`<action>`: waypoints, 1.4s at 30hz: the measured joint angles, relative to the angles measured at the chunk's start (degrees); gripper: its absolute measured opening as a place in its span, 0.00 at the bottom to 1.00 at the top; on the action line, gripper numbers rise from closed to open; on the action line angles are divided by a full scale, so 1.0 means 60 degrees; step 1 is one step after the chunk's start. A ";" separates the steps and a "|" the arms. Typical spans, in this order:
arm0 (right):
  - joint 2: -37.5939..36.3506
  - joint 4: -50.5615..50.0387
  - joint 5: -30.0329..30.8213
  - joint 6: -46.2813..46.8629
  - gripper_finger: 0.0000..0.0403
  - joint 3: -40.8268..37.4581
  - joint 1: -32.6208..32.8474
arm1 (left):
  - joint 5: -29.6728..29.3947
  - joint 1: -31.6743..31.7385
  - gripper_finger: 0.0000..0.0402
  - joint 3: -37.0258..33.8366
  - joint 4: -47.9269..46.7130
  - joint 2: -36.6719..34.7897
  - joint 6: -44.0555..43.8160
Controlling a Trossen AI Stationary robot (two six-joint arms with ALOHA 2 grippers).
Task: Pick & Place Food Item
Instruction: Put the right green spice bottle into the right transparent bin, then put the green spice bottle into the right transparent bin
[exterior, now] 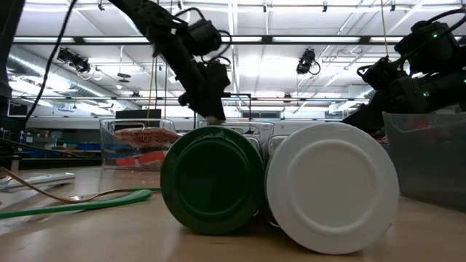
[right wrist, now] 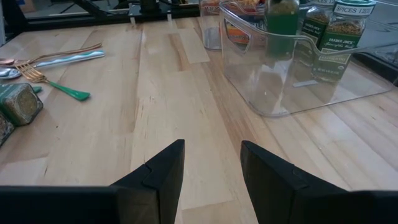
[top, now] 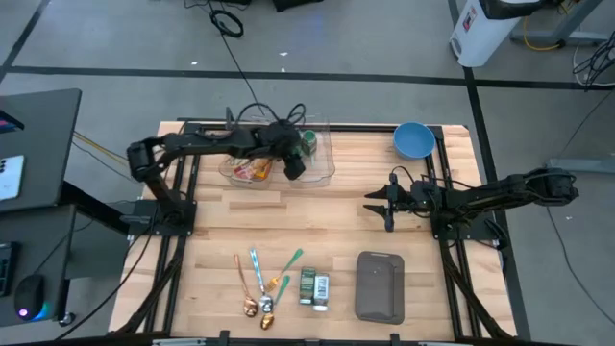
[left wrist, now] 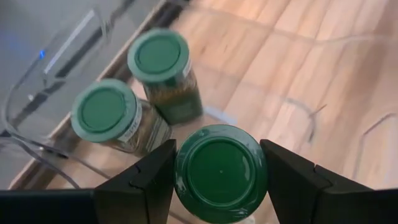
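Left gripper (left wrist: 219,171) clamped on green-lidded glass spice jar (left wrist: 221,168) inside clear plastic bin (top: 322,163). Right gripper (right wrist: 211,165) unclenched, empty, over wooden table (top: 336,216).

Robotics lab: taped floor (top: 288,72), ceiling strip lights (exterior: 306,25), cables (top: 227,19).

spice jar (right wrist: 341,38) | label: "spices" / "trader joe's"
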 joint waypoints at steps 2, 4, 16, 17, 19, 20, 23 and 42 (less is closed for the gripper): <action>0.0000 0.0001 0.0000 0.0000 0.41 0.0000 0.0002 | 0.0011 0.0013 0.53 0.0399 -0.0437 0.0362 0.0019; 0.0000 0.0000 0.0000 0.0004 0.41 0.0000 0.0003 | 0.0042 0.0058 0.53 0.0706 -0.0871 0.0687 0.0110; 0.0000 -0.0073 0.0000 0.0025 0.41 0.0000 0.0000 | 0.0586 0.0129 0.54 0.1341 -0.1037 0.1316 0.0245; 0.0000 -0.0076 0.0000 0.0025 0.41 0.0000 0.0000 | 0.0586 0.0129 0.56 0.1358 -0.1050 0.1321 0.0248; 0.0002 -0.0086 0.0000 0.0025 0.41 0.0000 0.0000 | 0.0578 0.0127 0.59 0.1369 -0.1076 0.1330 0.0265; 0.0004 -0.0088 0.0000 0.0025 0.41 0.0000 0.0004 | 0.0605 0.0129 0.61 0.1353 -0.1156 0.1346 0.0263; 0.0000 -0.0091 0.0000 0.0025 0.41 0.0000 0.0000 | 0.0631 0.0123 0.62 0.1343 -0.1236 0.1364 0.0348; 0.0000 -0.0150 0.0000 0.0044 0.41 0.0000 0.0002 | 0.0498 -0.0351 0.58 0.1350 -0.0845 -0.0466 0.1415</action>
